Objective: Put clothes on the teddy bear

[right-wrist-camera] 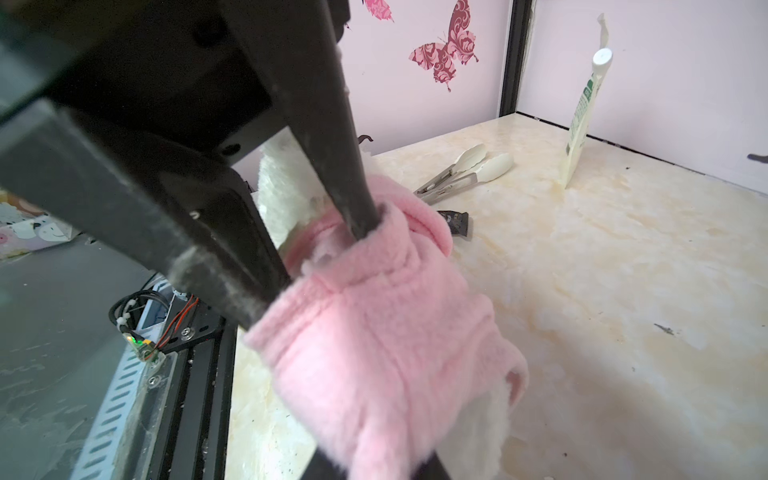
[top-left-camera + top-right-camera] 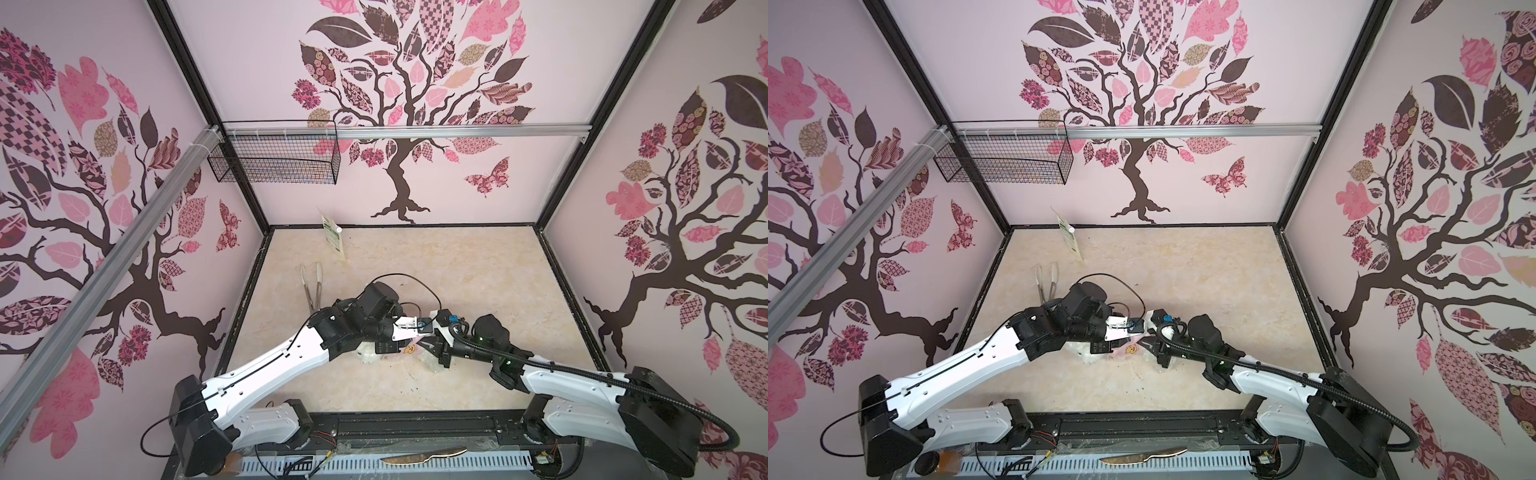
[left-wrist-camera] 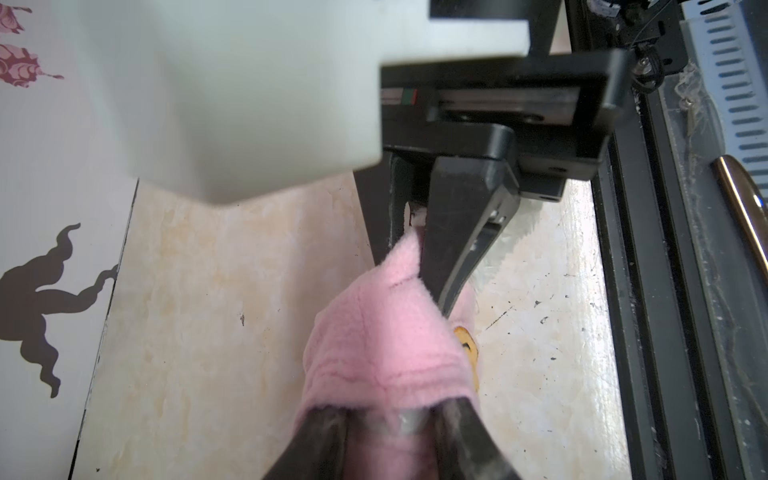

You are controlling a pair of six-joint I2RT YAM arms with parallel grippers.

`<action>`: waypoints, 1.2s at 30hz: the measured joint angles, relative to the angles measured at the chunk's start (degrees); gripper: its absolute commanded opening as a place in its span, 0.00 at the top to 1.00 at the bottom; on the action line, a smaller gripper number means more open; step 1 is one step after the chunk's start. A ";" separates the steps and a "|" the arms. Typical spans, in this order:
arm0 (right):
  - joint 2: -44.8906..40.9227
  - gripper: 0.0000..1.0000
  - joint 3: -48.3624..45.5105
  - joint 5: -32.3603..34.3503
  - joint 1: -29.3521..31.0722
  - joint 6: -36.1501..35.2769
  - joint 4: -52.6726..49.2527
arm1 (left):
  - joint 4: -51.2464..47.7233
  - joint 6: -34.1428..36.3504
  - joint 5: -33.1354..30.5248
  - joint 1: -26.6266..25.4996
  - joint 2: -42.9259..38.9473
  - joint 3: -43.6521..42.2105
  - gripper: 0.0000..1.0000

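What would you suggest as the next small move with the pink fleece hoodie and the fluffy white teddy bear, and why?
Probably spread the left gripper a little wider. Its fingers stand apart inside an opening of the pink fleece hoodie, the right gripper pinches the fabric opposite, and fur of the fluffy white teddy bear shows beside that narrow opening.

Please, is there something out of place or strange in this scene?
Yes: a gold knife lies on the slotted rail in front of the table, outside the work surface, away from the tongs.
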 measured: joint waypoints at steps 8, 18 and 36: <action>1.25 0.93 0.00 -0.79 -0.37 5.14 0.59 | -0.31 -0.52 1.66 0.92 3.45 0.17 0.69; 1.18 0.94 -2.29 -0.92 -0.39 6.75 7.63 | 1.31 -5.46 12.63 5.64 -1.64 -1.68 1.00; -3.13 0.94 -7.61 2.38 -2.69 15.23 22.36 | 30.56 -32.68 35.06 20.09 -15.91 -16.61 1.00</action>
